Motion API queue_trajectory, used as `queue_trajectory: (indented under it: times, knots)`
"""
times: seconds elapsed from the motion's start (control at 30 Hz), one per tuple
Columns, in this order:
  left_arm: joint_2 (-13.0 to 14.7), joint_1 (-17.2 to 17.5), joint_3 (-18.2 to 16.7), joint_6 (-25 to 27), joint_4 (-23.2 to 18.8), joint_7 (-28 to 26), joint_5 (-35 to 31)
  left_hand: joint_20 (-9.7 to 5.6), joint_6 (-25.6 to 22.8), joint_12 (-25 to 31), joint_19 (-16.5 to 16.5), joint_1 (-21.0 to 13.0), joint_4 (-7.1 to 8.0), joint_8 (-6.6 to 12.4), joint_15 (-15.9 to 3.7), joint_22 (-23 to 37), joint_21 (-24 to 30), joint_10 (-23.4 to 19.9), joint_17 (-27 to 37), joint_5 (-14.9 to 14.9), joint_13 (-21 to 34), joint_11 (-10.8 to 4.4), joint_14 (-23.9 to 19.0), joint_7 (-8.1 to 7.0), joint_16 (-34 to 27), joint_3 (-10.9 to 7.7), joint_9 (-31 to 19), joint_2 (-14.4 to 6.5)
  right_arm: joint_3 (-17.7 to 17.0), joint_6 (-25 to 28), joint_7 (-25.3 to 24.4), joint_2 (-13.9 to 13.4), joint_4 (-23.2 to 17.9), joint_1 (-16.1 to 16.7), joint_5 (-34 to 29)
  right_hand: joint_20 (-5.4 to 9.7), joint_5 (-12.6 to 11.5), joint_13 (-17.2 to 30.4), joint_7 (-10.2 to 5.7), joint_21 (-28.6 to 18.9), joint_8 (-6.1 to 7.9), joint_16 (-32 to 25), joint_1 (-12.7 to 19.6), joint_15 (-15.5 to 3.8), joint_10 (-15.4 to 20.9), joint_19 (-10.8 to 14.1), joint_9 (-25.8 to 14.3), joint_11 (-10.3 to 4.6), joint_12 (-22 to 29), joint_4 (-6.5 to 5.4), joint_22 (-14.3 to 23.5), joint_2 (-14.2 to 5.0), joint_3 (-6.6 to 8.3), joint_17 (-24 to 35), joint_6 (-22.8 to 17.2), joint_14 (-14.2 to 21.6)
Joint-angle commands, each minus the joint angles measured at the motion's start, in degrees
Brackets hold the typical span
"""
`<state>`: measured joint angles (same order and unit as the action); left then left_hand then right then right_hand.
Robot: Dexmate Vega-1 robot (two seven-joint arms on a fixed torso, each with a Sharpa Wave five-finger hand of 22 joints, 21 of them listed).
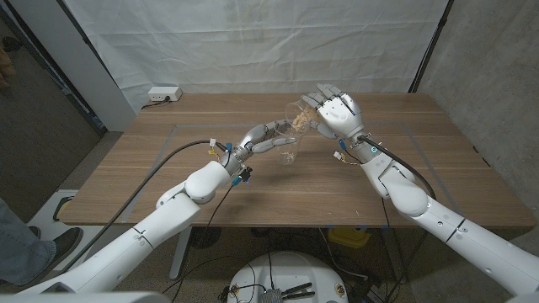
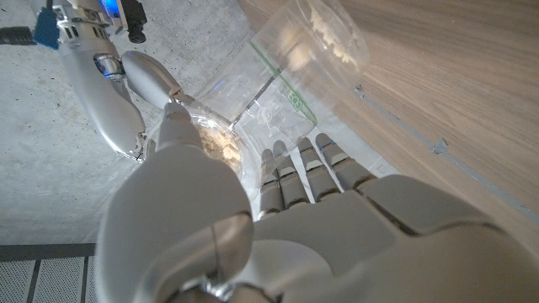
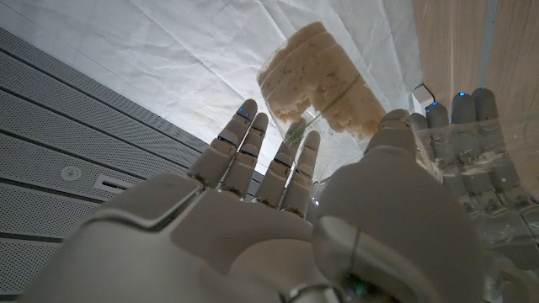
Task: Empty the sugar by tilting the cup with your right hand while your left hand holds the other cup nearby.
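- Right now both cups are held up over the middle of the table (image 1: pixel 168 181), toward its far edge, mouth to mouth.
- Right hand (image 1: pixel 335 114) has its fingers wrapped round the full cup (image 1: pixel 303 114), tipped over toward the other one. Right wrist view shows the sugar (image 3: pixel 316 71) bunched in a clump inside the clear wall.
- Left hand (image 1: pixel 263 140) grips the catch cup (image 1: pixel 288 151) from the side, fingers (image 2: pixel 290 181) closed along its wall, just under the tilted one. Some sugar is already in it, judging by the grains in the left wrist view.
- Handling, my read: thin clear plastic, light, slick, walls flex under squeeze. Hold mid-wall with a wide wrap, moderate force; too much will buckle the cup or pop it out.
- Sugar looks partly caked, so it may hang and then drop in one slug. That shifts the load suddenly and can splash over the lower rim.
- Step looks mid-pour; most of the sugar seems to be in the upper cup.
- Risk: rims are close, can't tell if touching. A bump could knock the catch cup off line and spill onto the table.
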<state>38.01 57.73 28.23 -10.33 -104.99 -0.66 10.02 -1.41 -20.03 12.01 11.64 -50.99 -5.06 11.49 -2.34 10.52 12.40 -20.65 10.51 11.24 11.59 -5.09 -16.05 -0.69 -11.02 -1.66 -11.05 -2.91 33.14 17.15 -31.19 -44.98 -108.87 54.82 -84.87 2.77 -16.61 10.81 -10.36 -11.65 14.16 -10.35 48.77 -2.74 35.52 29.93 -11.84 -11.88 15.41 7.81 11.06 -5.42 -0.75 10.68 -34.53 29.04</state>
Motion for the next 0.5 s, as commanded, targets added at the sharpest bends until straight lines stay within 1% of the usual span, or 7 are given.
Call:
queue_trajectory:
  times: [0.03,0.1,0.33,0.5]
  knots:
    - [0.23,-0.03,-0.14,0.35,-0.57,0.25,0.31,0.26,-0.47,-0.12,0.19,-0.14,0.02,0.52,-1.08,0.24,-0.1,-0.29,0.12,-0.11,0.14,0.12,-0.31,0.17,0.01,0.21,-0.32,-0.3,0.24,-0.49,-0.91,-0.88,0.24,-0.75,-1.16,5.84,-0.01,0.16,-2.44,0.2,0.15,0.37,0.93,-7.92,-0.51,-0.57,-0.1,-0.06,-0.36,0.22,0.33,-1.02,0.51,-0.03,-3.04,-0.94]
    - [0.22,0.02,-0.18,0.39,-0.62,0.25,0.43,0.28,-0.54,-0.12,0.13,-0.14,0.02,0.54,-1.11,0.24,-0.13,-0.3,0.12,-0.12,0.14,0.22,-0.3,0.1,0.02,0.23,-0.32,-0.29,0.21,-0.76,-2.55,-0.94,0.73,-0.85,-0.92,5.83,-0.01,0.16,-2.44,0.22,0.13,0.36,1.02,-7.92,-0.6,-0.69,-0.1,-0.06,-0.41,0.24,0.33,-1.05,0.55,-0.03,-3.06,-0.98]
    - [0.41,0.2,-0.27,0.8,-1.06,0.07,0.39,0.27,-0.51,-0.16,0.1,-0.14,0.05,0.52,-1.13,0.24,-0.14,-0.22,0.12,-0.11,0.14,0.17,-0.3,0.19,0.01,0.27,-0.31,-0.3,0.26,-0.94,-4.01,-1.18,0.93,-1.1,-1.17,5.9,-0.02,0.17,-2.45,0.31,-0.04,0.46,1.87,-7.8,-1.15,-1.31,-0.1,-0.08,-0.69,0.52,0.35,-1.4,0.96,-0.04,-3.08,-1.78]
    - [0.46,0.15,-0.16,1.0,-1.21,0.26,0.46,0.3,-0.52,-0.13,0.05,-0.14,0.07,0.51,-1.11,0.24,-0.16,-0.3,0.12,-0.12,0.14,0.2,-0.26,0.14,0.03,0.31,-0.31,-0.31,0.4,-1.08,-6.54,-1.29,1.51,-1.81,-1.93,5.9,0.01,0.17,-2.45,0.34,-0.16,0.48,2.67,-7.69,-1.75,-1.8,-0.1,-0.1,-0.98,0.76,0.37,-1.67,1.34,-0.05,-3.15,-2.37]
